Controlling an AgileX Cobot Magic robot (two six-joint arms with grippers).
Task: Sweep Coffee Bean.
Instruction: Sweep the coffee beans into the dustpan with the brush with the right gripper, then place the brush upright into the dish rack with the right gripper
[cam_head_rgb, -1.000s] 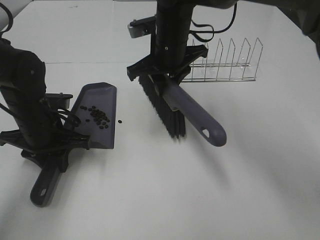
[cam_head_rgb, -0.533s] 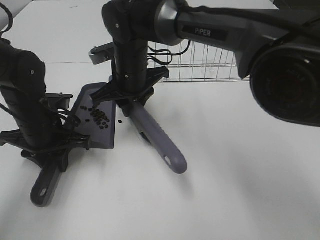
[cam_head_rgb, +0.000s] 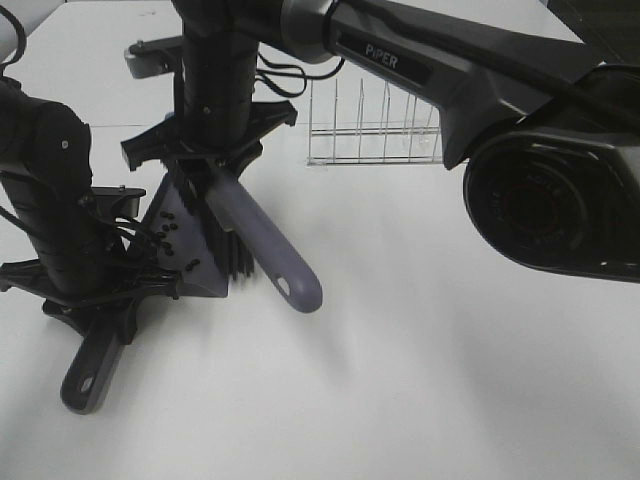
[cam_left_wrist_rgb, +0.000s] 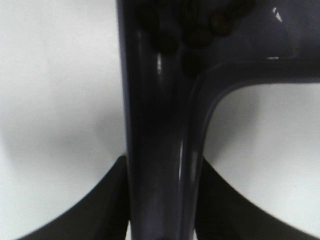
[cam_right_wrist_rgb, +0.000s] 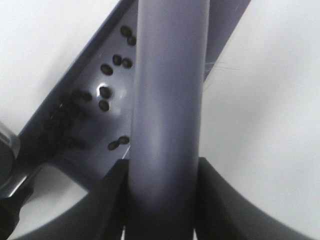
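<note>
On the white surface (cam_head_rgb: 430, 360), toward the left of the high view, the grey dustpan (cam_head_rgb: 200, 282) lies with its open lip facing the middle.

Item one, the left hand (cam_head_rgb: 100, 315): it is clamped on the dustpan's handle. In the left wrist view its dark fingers (cam_left_wrist_rgb: 107, 210) press against both sides of the handle with no gap showing. The free end of the handle projects past the hand toward the near edge of the surface.

Item two, the right hand (cam_head_rgb: 213, 170): it reaches across the middle and stands above the dustpan, gripping the handle of the brush (cam_head_rgb: 270, 255). The right wrist view shows a finger tight against each side of that purple-grey handle. The handle slopes down toward the near right. The black bristles (cam_head_rgb: 228, 250) are down at the pan's lip. Whether they rest on the pan or on the surface cannot be told.

Item three, the coffee beans (cam_head_rgb: 166, 230): every bean that shows lies inside the dustpan. The right wrist view has them scattered over the pan floor beside the brush handle. The left wrist view has a blurred cluster gathered at the handle end of the pan.

Item four, a wire rack (cam_head_rgb: 370, 130) stands upright at the far side, well apart from the dustpan.
</note>
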